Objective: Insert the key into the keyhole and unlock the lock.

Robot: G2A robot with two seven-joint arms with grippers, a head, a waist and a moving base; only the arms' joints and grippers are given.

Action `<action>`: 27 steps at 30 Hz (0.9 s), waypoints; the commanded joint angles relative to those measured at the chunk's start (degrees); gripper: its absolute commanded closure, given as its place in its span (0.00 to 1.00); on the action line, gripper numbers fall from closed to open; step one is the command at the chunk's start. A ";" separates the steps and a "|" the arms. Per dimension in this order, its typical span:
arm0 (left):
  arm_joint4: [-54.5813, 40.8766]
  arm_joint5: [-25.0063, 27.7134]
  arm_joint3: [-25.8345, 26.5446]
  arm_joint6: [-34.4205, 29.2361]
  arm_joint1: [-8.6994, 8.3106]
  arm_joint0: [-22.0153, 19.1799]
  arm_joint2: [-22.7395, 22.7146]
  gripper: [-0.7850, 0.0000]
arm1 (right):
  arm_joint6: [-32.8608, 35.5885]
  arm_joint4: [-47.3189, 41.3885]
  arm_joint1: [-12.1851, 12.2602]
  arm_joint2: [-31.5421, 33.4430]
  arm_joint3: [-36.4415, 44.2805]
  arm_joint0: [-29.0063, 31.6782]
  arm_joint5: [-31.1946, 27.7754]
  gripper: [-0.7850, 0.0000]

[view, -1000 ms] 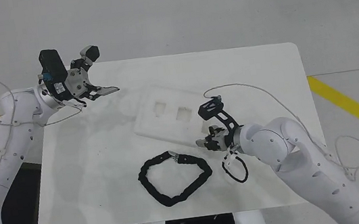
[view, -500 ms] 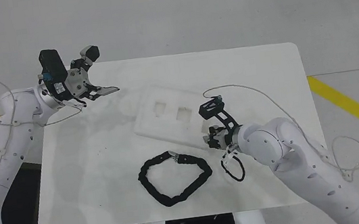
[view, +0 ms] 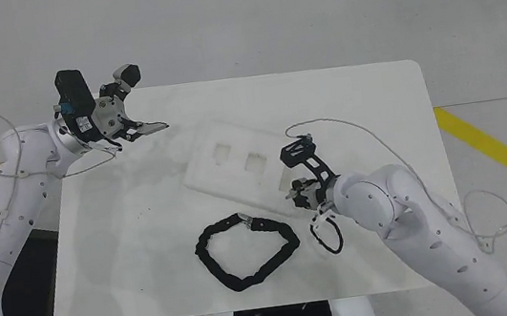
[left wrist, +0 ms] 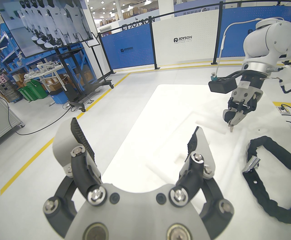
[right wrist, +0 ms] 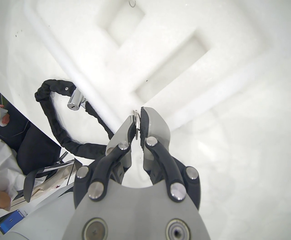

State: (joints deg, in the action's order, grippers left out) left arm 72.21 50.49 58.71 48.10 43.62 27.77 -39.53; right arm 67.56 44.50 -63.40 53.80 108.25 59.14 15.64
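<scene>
A black chain lock (view: 246, 248) lies looped near the table's front edge, its chrome cylinder (right wrist: 74, 102) showing the keyhole at its end. My right gripper (right wrist: 136, 122) is shut on a small metal key (right wrist: 136, 121), held above the near edge of the white foam tray (view: 245, 164), to the right of the lock. From the left wrist view the right gripper (left wrist: 232, 122) points down with the key tip just over the tray. My left gripper (left wrist: 136, 138) hangs open and holds nothing, above the table's far left corner (view: 138, 125).
The white foam tray (right wrist: 170, 56) has several rectangular recesses. A black cable loop (view: 327, 237) hangs below the right wrist. The table's left end (view: 128, 232) is bare. A person's clothing (right wrist: 13, 145) shows past the table's front edge.
The right gripper with the key has shifted slightly toward the foam tray and the table's far side. The left arm and the chain lock have not moved.
</scene>
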 commanded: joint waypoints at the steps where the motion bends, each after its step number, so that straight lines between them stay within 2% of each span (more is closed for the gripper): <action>1: 0.00 0.00 0.00 0.00 0.00 0.00 0.00 0.00 | 0.09 0.44 -0.01 0.19 0.24 -0.05 0.26 1.00; 22: 0.00 0.00 0.00 0.00 0.00 0.00 0.00 0.00 | 4.23 16.18 0.26 3.08 2.11 -1.54 4.38 1.00; 27: 0.00 0.00 0.00 0.00 0.00 0.00 0.00 0.00 | 4.31 15.18 0.47 5.94 5.04 -0.01 3.68 1.00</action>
State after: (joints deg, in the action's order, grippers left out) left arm 72.21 50.49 58.71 48.10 43.62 27.77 -39.53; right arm 71.99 60.14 -62.98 59.14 112.78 58.74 19.55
